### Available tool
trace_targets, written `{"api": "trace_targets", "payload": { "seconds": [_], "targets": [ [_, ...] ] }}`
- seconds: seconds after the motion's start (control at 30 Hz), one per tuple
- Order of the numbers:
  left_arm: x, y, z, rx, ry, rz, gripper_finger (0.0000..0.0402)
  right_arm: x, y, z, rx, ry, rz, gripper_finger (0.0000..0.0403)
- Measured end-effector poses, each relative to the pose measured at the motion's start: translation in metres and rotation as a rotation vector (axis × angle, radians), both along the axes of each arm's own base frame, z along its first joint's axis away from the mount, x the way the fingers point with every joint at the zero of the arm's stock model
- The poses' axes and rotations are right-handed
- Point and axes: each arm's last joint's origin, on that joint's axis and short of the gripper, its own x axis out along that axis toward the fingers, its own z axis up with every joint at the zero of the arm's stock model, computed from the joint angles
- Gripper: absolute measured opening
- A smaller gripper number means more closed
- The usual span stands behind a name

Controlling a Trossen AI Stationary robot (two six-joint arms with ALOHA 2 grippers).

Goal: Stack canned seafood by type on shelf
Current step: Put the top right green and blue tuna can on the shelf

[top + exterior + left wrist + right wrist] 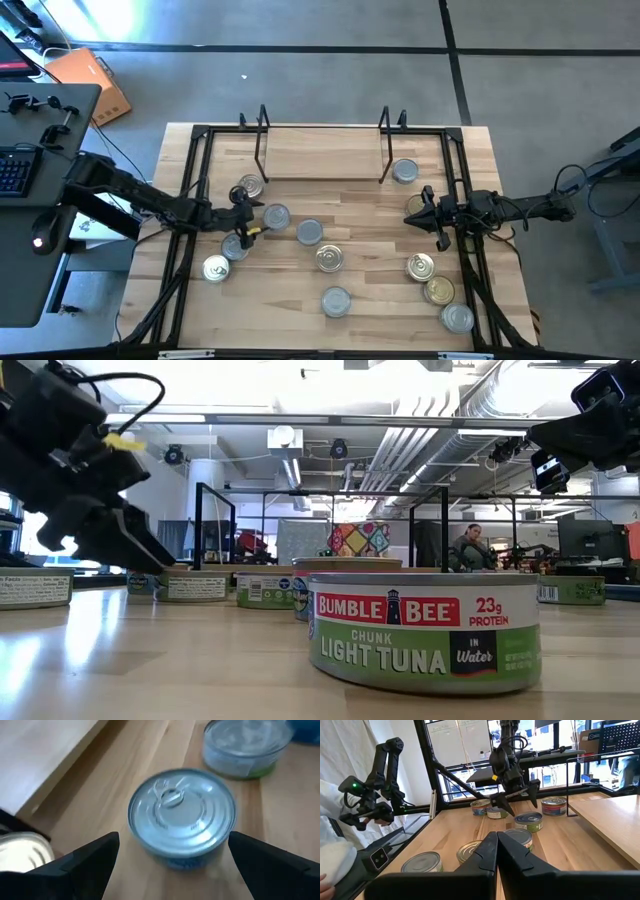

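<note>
Several round tins of canned seafood lie scattered on the wooden tabletop point(370, 290). The shelf point(322, 152), a light board between black uprights, stands at the far middle, with one tin point(404, 172) by its right upright. My left gripper point(173, 836) is open and low over the table. Its fingers stand on either side of a silver-topped, blue-labelled tin point(182, 815) point(276, 216) with a ring pull, without touching it. That tin rests on its base. My right gripper point(495, 845) point(425, 210) is shut, level above the table's right side, holding nothing.
A green-labelled tin point(245, 745) point(309, 232) sits just beyond the blue one, and another point(250, 187) lies toward the shelf. More tins point(438, 290) cluster at the near right. A big tuna tin point(425, 630) fills the low view. Black frame rails point(190, 200) run along both table sides.
</note>
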Motion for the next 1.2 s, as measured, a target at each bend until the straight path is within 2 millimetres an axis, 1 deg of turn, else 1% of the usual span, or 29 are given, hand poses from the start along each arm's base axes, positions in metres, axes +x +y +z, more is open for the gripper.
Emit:
{"api": "trace_targets", "payload": {
  "seconds": [0.13, 0.27, 0.5, 0.73, 0.93, 1.1, 1.2],
  "targets": [
    [0.002, 0.000, -0.005, -0.027, 0.010, 0.027, 0.0370, 0.000, 0.000, 0.000, 0.000, 0.000, -0.001, 0.0000],
    [0.006, -0.002, -0.010, -0.011, 0.019, 0.014, 0.0370, 0.000, 0.000, 0.000, 0.000, 0.000, 0.000, 0.0000],
    [0.017, -0.003, -0.014, 0.026, -0.051, 0.011, 0.0370, 0.000, 0.000, 0.000, 0.000, 0.000, -0.001, 0.0000],
    [0.026, 0.003, -0.025, -0.014, -0.070, 0.054, 0.0370, 0.000, 0.000, 0.000, 0.000, 0.000, 0.000, 0.0000],
    [0.042, 0.007, -0.033, -0.040, -0.042, 0.073, 0.0370, 0.000, 0.000, 0.000, 0.000, 0.000, -0.001, 0.0000],
    [0.057, 0.007, -0.034, 0.009, -0.026, 0.048, 0.0369, 0.000, 0.000, 0.000, 0.000, 0.000, 0.000, 0.0000],
    [0.058, 0.007, -0.033, 0.035, -0.013, 0.029, 0.0370, 0.000, 0.000, 0.000, 0.000, -0.001, -0.001, 0.0000]
  ]
}}
